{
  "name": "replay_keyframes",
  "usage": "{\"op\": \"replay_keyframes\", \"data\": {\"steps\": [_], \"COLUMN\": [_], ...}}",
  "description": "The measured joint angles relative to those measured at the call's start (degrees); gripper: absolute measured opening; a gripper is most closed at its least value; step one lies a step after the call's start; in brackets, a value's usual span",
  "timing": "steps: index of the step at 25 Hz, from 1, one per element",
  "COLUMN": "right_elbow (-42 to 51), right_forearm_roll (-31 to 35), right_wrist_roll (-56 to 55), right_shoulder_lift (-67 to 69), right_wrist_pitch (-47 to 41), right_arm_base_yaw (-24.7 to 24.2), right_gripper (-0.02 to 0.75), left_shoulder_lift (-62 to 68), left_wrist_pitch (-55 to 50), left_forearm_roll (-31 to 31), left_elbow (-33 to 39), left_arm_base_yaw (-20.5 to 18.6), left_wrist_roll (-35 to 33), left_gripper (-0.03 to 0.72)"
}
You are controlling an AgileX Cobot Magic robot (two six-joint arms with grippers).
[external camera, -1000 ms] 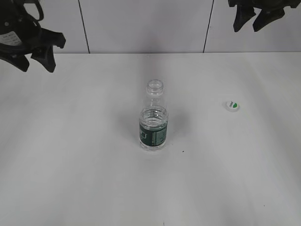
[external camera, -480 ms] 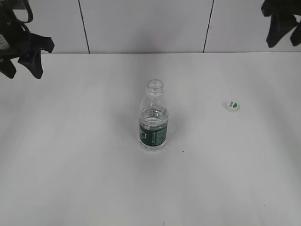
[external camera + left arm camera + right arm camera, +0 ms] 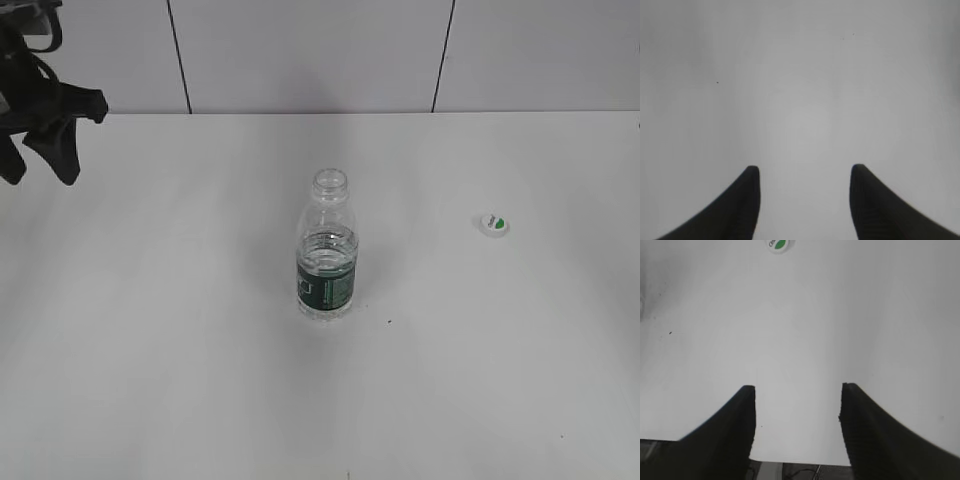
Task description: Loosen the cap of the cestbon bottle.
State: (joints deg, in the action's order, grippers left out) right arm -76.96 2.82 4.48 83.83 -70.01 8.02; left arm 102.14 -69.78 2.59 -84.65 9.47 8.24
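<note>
Cestbon bottle (image 3: 327, 255): small, clear plastic, dark green label band on lower body, standing upright near the middle of the white surface, neck open with no cap on it. Cap (image 3: 494, 225): small, round, white with a green patch on top, lying flat, well apart to the bottle's right; also seen at the top edge of the right wrist view (image 3: 778, 244).

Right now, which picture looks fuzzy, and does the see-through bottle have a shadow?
Exterior view: sharp, with the clear plastic water bottle casting only a soft grey shadow on the white table. Left wrist view: the black left gripper looks blurry. Right wrist view: the small white and green cap is fairly sharp.
</note>
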Motion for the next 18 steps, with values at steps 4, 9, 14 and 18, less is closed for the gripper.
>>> {"op": "replay_keyframes", "data": {"steps": [4, 9, 14, 18], "right_elbow": [6.52, 14.45, 21.42, 25.17], "right_forearm_roll": [0.36, 0.47, 0.64, 0.66], "right_wrist_roll": [0.0, 0.0, -0.02, -0.02], "right_shoulder_lift": [-7.01, -17.52, -29.13, -40.63], "right_wrist_pitch": [0.06, 0.01, 0.01, -0.02], "right_arm_base_yaw": [0.0, 0.0, 0.0, 0.0], "right_gripper": [0.416, 0.416, 0.416, 0.416], "left_shoulder_lift": [-4.12, -13.34, -25.82, -37.46], "left_wrist_pitch": [0.08, 0.02, -0.15, -0.27], "left_forearm_roll": [-0.25, 4.11, 4.95, 4.95], "left_elbow": [1.6, 11.04, 22.09, 29.36], "left_arm_base_yaw": [0.06, 0.13, 0.13, 0.13], "left_wrist_roll": [-0.02, -0.02, -0.07, -0.08], "left_gripper": [0.333, 0.324, 0.317, 0.309]}}
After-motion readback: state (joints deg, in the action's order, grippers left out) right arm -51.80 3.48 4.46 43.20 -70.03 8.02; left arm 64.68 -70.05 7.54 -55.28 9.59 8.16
